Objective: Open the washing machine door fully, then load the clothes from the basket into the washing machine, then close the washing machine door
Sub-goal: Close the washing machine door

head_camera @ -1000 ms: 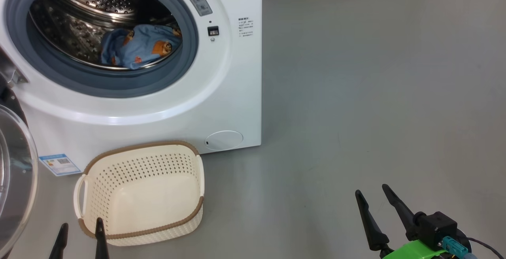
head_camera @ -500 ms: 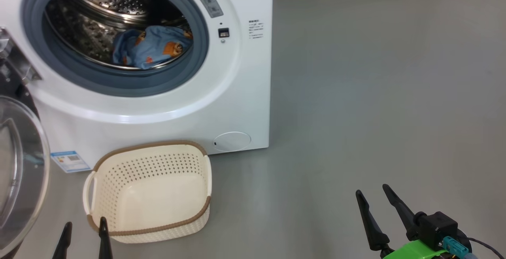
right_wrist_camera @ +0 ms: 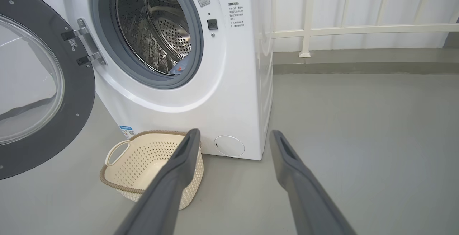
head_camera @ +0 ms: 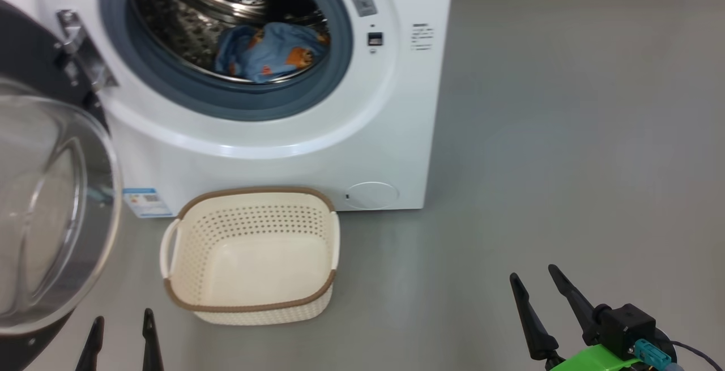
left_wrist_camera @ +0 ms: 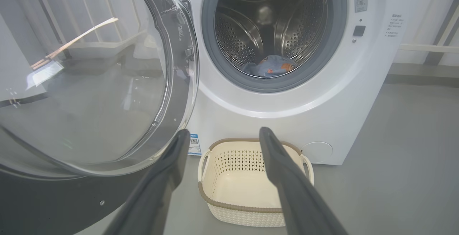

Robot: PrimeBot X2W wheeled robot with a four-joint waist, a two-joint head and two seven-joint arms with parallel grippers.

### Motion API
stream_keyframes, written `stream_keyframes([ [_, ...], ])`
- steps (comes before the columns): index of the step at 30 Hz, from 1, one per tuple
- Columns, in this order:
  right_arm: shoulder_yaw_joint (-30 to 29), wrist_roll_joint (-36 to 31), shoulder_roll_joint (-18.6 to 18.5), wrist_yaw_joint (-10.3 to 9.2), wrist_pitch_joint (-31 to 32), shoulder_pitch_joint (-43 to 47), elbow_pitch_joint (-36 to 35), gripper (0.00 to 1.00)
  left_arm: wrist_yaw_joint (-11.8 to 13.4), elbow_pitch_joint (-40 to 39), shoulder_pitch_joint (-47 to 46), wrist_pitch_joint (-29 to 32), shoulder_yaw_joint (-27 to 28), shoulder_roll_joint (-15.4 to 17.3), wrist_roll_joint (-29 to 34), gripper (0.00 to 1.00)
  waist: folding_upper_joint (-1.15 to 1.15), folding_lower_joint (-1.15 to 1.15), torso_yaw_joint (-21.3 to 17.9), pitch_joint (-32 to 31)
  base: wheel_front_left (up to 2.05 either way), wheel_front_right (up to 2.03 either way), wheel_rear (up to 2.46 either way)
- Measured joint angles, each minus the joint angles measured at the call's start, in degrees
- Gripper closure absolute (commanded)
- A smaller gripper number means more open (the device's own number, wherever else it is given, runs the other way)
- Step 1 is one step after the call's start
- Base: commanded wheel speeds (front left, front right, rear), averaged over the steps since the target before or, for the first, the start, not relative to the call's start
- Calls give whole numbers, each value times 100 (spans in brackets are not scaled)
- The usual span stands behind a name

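drum mouth (head_camera: 187, 25): at 11 o'clock in the head view, unblocked; clothes (head_camera: 266, 56) lie low inside.
washing machine door (head_camera: 51, 201): swung wide at 9 o'clock, closing off that side.
basket (head_camera: 266, 315): at 7 o'clock, just before the washing machine (head_camera: 283, 150).
floor (head_camera: 566, 133): bare from 1 to 4 o'clock.

Soft, even light; head picture slightly blurred.
Pale reflections streak the bulging clear glass door window (left_wrist_camera: 89, 77); shadows stay faint.

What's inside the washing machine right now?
Inside the washing machine, a bundle of blue clothes with orange pictures lies at the bottom of the shiny holey drum. Whatever is beneath the bundle is covered, so I cannot tell.
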Motion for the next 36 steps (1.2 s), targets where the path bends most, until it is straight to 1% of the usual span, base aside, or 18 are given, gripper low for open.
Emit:
stream_keyframes([
  [10,32,0,-22,0,2,0,-8,0,30,-30,1,0,-48,0,-43,0,0,0,543,24,0,0,0],
  [12,44,0,-23,0,2,0,-7,0,76,-32,1,1,-62,0,-51,0,0,0,666,28,0,0,0],
  [23,111,-1,-22,0,2,0,13,0,88,-33,7,1,-42,-1,-57,0,0,0,1278,-30,0,0,0],
  [29,149,-1,-20,0,2,2,32,0,88,-33,25,1,-19,-1,-57,0,0,0,1487,-114,0,0,0],
  [36,157,-1,-15,0,3,13,40,0,120,-33,49,0,-2,-2,-66,0,0,0,1629,-182,0,0,0],
])
